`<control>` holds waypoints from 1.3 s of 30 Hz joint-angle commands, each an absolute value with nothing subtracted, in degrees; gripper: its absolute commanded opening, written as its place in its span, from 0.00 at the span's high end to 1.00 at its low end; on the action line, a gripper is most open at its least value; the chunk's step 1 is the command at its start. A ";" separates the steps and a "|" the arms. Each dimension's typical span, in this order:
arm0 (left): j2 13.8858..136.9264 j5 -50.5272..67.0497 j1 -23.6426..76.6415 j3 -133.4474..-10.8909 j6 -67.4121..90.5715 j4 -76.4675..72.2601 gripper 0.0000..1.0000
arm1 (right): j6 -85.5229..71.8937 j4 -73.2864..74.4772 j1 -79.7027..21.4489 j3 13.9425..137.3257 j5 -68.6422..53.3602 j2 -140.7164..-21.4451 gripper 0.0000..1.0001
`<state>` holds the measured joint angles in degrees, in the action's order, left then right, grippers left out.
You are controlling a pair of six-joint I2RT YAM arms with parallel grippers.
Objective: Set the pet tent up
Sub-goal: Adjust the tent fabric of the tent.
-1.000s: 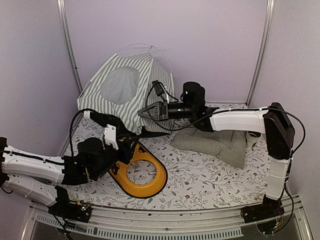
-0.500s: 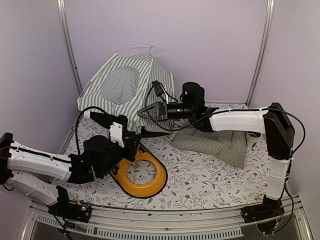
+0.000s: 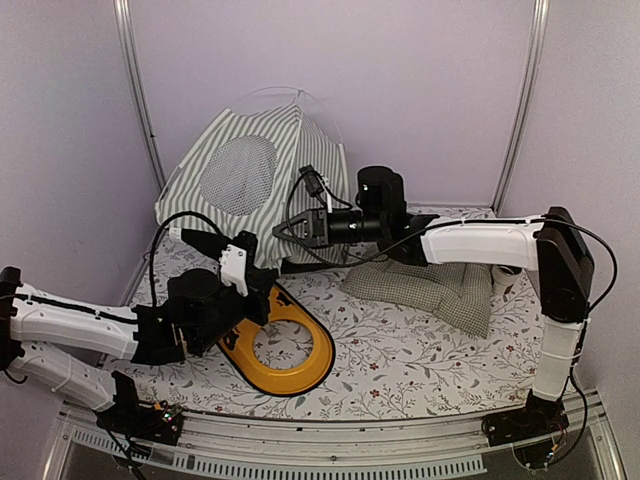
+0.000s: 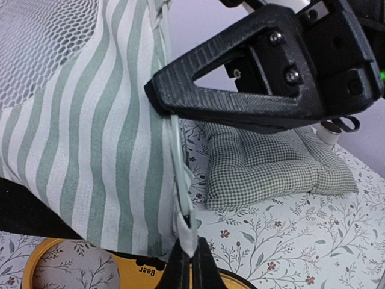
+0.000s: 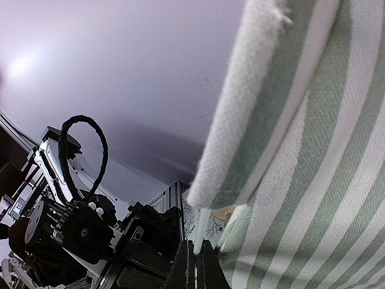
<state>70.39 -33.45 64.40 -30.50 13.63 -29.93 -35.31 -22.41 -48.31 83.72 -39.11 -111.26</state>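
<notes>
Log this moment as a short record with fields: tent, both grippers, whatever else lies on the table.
pet tent: raised at back left, round mesh window facing the top camera
left gripper: shut on the tent's lower front corner
right gripper: shut on the thin white pole at the tent's front edge, higher up
cushion: lying flat, right of the tent
yellow ring: flat on the table, in front of the tent

Item: pet tent (image 3: 250, 170), green-and-white striped
Pose: raised at back left, apparently sagging
Mesh window (image 3: 238, 170): round, grey
Pole (image 4: 180, 174): thin, white, along corner seam
</notes>
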 commanded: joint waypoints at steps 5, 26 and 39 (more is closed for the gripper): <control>65.31 -20.57 64.64 -31.74 14.51 -21.42 1.00 | -24.67 -17.31 -47.81 85.03 -25.51 -107.63 1.00; 62.86 2.43 52.91 -35.57 18.53 -12.39 1.00 | -10.04 -8.02 -52.84 83.54 -18.08 -107.45 1.00; 64.25 5.71 48.02 -37.32 18.63 -12.47 1.00 | -8.66 -5.27 -54.82 79.95 -22.72 -110.85 1.00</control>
<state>65.04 3.90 49.56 -33.82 18.68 -7.16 -11.75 -8.21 -54.70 82.67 -24.03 -108.12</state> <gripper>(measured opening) 0.007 0.024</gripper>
